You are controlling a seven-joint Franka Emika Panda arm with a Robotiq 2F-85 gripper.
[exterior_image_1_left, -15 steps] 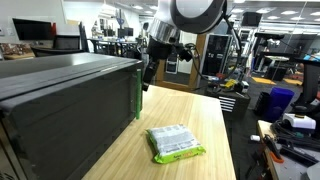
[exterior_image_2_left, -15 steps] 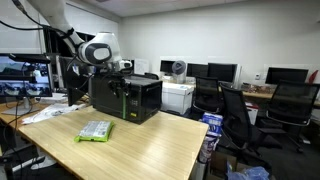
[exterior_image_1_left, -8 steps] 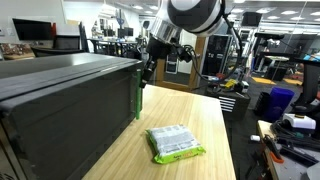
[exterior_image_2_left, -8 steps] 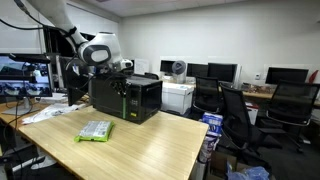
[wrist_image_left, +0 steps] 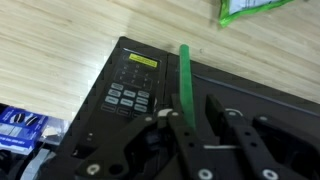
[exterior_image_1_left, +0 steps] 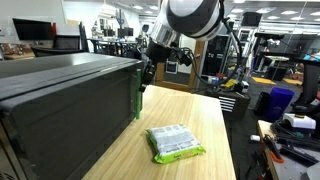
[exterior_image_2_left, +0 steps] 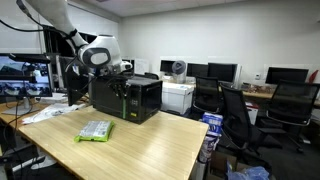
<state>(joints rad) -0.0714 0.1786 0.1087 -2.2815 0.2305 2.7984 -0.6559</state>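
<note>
End effector [wrist_image_left: 197, 125]: at microwave [exterior_image_1_left: 60, 100] handle [wrist_image_left: 185, 75]; pinching or not, cannot tell.
Progress: handle reached; microwave looks shut.
Packet [exterior_image_1_left: 175, 143]: beside microwave, on tabletop [exterior_image_1_left: 200, 112].

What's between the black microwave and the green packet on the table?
Nothing sits there. Only a strip of bare wooden table lies between the microwave and the green packet, which shows in an exterior view.
</note>
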